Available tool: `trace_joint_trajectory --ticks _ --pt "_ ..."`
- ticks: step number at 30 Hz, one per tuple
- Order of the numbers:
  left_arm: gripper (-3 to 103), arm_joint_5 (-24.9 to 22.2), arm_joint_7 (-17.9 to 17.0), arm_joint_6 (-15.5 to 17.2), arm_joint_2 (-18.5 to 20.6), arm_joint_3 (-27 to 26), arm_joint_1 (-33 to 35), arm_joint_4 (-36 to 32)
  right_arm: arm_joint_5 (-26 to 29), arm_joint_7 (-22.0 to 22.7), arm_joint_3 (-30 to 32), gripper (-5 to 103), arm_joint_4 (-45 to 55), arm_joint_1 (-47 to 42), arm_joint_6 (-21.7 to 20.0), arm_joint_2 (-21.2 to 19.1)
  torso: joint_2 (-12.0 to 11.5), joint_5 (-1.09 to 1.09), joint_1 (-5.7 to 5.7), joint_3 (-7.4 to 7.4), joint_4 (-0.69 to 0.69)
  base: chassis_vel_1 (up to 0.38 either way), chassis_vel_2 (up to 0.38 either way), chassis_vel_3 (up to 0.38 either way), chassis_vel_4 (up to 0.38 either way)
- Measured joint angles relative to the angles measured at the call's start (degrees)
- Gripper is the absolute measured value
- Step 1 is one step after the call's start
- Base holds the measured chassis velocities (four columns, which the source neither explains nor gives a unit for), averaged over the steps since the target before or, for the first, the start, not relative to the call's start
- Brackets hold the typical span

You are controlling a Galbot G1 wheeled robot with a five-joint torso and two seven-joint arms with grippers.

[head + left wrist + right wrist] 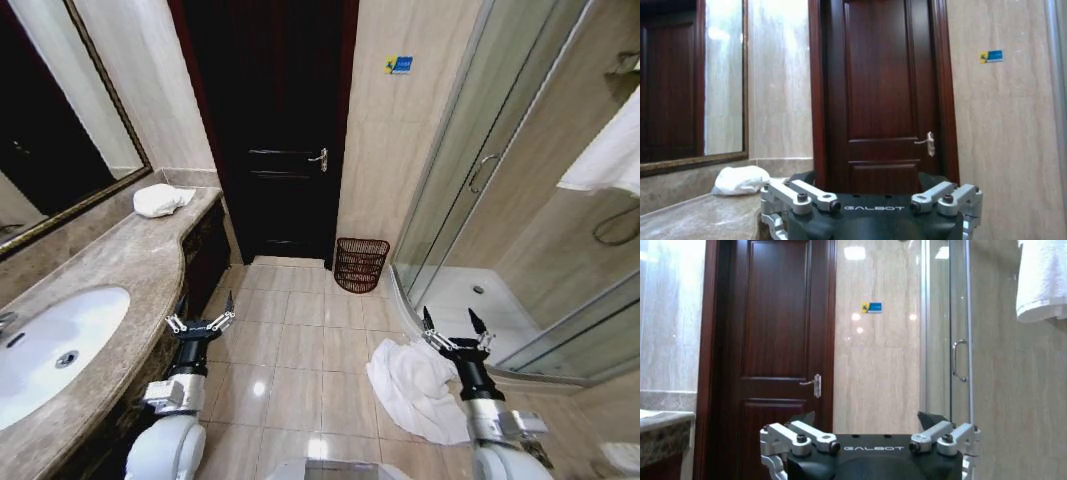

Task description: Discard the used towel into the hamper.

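Lower right, beside the spread right gripper [456,331] — crumpled towel [415,388]: pinch a thick fold, then carry to the hamper [360,264] — left gripper [200,317] likewise spread, idle.

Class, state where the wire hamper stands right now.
In the head view, the dark reddish-brown wire hamper stands on the floor against the beige wall, between the dark wooden door and glass shower enclosure.

Left arm, white-shelled with black wrist, raised low at left, pointing forward; black-and-silver left gripper [201,321] with fingers spread wide, nothing between them. Right arm, same build, raised low at right, pointing forward; black-and-silver right gripper [455,331] likewise spread wide, holding nothing. Both at about same height, well apart, roughly parallel. Dark pointed fingertips [805,418] angled outward.
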Motion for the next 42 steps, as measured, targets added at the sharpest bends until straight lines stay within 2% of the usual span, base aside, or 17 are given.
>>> trace_joint_trajectory --ticks 4,12,19,20,27,35,42 --pt "100 -0.6 0.0 -1.6 1.0 -0.5 1.8 0.6 0.2 0.1 0.2 100 -2.1 1.0 1.1 0.0 0.0 0.00 0.00 0.00 0.01 0.000 0.000 0.000 0.000" --pt "100 -0.5 0.0 -2.0 1.6 0.4 2.6 0.5 -0.8 0.4 0.5 100 -4.0 1.5 1.4 0.0 0.0 0.00 0.00 0.00 0.00 0.000 0.000 0.000 0.000" --pt "100 -3.6 -0.3 -2.8 5.7 1.1 4.4 -0.7 -0.9 1.1 0.0 100 -4.8 2.0 1.4 0.0 0.0 0.00 0.00 0.00 0.01 0.000 0.000 0.000 0.000" --pt "100 -4.3 -0.4 -2.9 6.7 1.0 4.4 -0.5 -1.1 2.2 -0.8 100 -5.0 1.7 1.9 0.0 0.0 0.01 0.00 0.00 0.01 0.000 0.000 0.000 0.000" --pt "100 -1.9 -0.6 -3.3 5.5 1.4 2.3 2.1 -1.8 4.2 -1.0 100 -3.5 -0.7 3.6 0.0 0.0 0.00 0.00 0.00 0.00 0.000 0.000 0.000 0.000" --pt "100 -2.9 -0.5 -3.3 5.5 0.8 1.9 1.9 0.0 5.3 0.8 100 -0.6 -4.3 4.6 0.0 0.0 0.00 0.00 0.00 0.00 0.000 0.000 0.000 0.000" --pt "100 -3.6 -0.7 -3.0 5.7 -0.3 1.9 1.4 -1.3 5.3 -0.7 100 0.3 -4.3 4.1 0.0 0.0 0.00 0.00 0.00 0.00 0.000 0.000 0.000 0.000"
